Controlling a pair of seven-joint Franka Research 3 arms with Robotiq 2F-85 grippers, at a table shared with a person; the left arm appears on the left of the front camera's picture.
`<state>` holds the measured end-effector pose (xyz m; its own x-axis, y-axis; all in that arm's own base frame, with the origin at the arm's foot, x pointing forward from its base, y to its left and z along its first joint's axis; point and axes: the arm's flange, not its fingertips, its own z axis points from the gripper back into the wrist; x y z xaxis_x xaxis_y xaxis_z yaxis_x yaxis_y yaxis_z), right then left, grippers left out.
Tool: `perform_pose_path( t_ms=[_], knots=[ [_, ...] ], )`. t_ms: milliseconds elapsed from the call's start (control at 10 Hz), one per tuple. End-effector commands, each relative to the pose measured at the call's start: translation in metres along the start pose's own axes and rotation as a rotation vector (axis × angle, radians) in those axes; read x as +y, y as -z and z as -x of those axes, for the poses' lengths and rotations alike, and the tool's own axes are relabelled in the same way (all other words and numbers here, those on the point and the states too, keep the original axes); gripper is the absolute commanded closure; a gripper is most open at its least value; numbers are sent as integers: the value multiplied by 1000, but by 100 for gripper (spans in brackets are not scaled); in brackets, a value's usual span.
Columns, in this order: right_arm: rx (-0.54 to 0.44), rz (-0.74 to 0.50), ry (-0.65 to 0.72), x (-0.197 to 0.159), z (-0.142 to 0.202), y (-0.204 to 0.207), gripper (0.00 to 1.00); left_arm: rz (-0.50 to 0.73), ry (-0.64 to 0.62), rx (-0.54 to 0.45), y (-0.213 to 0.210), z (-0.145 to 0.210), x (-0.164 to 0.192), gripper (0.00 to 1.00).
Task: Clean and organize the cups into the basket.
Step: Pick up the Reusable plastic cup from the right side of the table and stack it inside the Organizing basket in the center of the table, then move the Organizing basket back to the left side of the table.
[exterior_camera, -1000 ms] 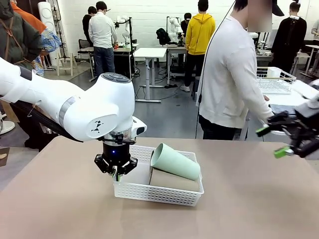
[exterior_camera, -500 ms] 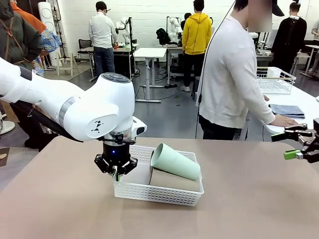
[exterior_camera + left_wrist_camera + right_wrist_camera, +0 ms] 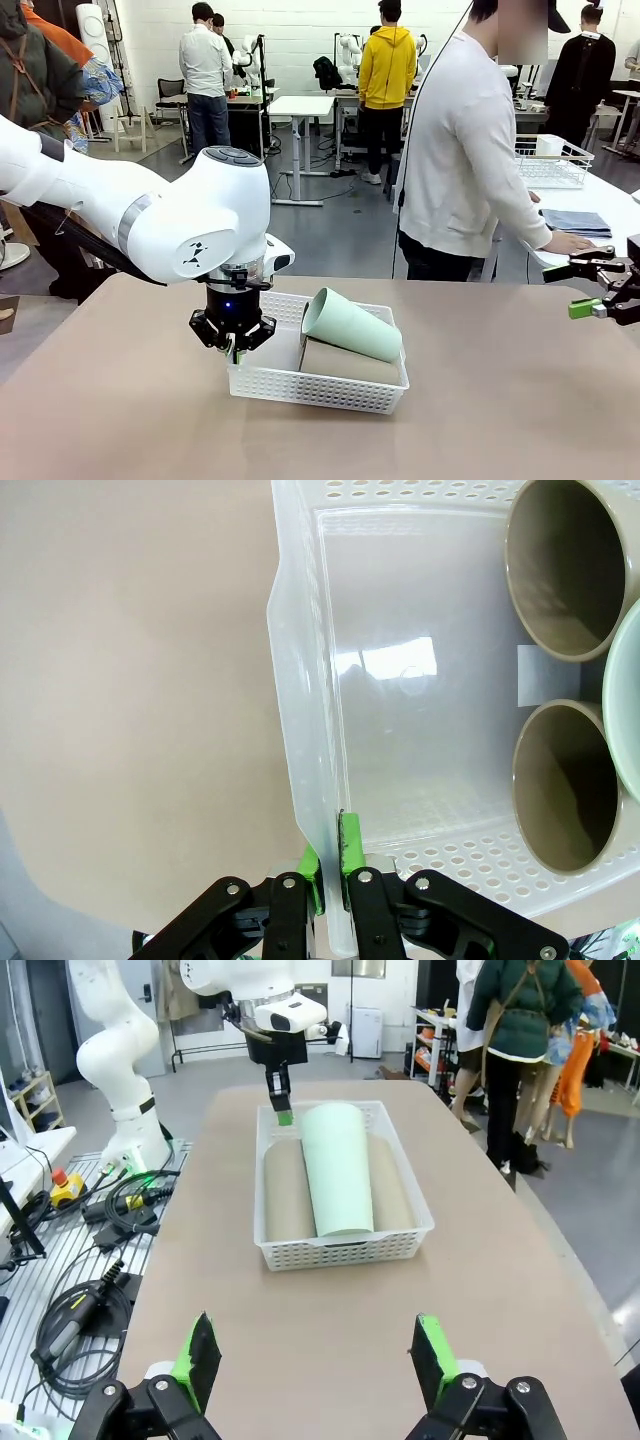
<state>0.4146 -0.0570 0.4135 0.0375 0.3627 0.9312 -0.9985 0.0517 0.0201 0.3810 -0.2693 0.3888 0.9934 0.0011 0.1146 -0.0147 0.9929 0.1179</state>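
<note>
The white lattice basket (image 3: 310,385) sits mid-table. A mint green cup (image 3: 350,325) lies on its side in it, across two tan-brown cups (image 3: 345,362) that lie side by side. My left gripper (image 3: 233,352) points straight down, shut on the basket's left end wall. In the left wrist view its pads (image 3: 349,842) pinch that wall (image 3: 300,730), with both tan cup mouths (image 3: 570,565) (image 3: 570,780) facing the camera. My right gripper (image 3: 575,288) hovers open at the table's right edge, far from the basket (image 3: 340,1250) and the mint cup (image 3: 338,1165); its fingers (image 3: 197,1360) hold nothing.
A person in a white top stands at the far side, one hand beside a folded blue cloth (image 3: 575,222) on the neighbouring table, where a white wire basket (image 3: 550,160) also stands. Cables and a metal rack (image 3: 90,1260) lie beyond the table's edge.
My right gripper has pulled back to the right, toward the table's edge, then stopped. The left gripper and the basket have not moved.
</note>
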Motion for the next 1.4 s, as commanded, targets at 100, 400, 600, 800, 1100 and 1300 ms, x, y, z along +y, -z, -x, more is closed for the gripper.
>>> perform_pose_path(
  t_ms=[100,400,600,800,1100,1300],
  knots=[
    [10,-12,-7,3,0,-2,0,-5,-12,-10,-2,1,-2,100],
    [10,-12,-7,3,0,-2,0,-5,-12,-10,-2,1,-2,100],
    [10,-12,-7,3,0,-2,0,-5,-12,-10,-2,1,-2,100],
    [10,-12,-7,3,0,-2,0,-5,-12,-10,-2,1,-2,100],
    [6,-4,0,1,1,0,0,-5,-12,-10,-2,1,-2,100],
    [-249,-67,403,17,8,-51,0,-5,-12,-10,-2,1,-2,100]
  ],
)
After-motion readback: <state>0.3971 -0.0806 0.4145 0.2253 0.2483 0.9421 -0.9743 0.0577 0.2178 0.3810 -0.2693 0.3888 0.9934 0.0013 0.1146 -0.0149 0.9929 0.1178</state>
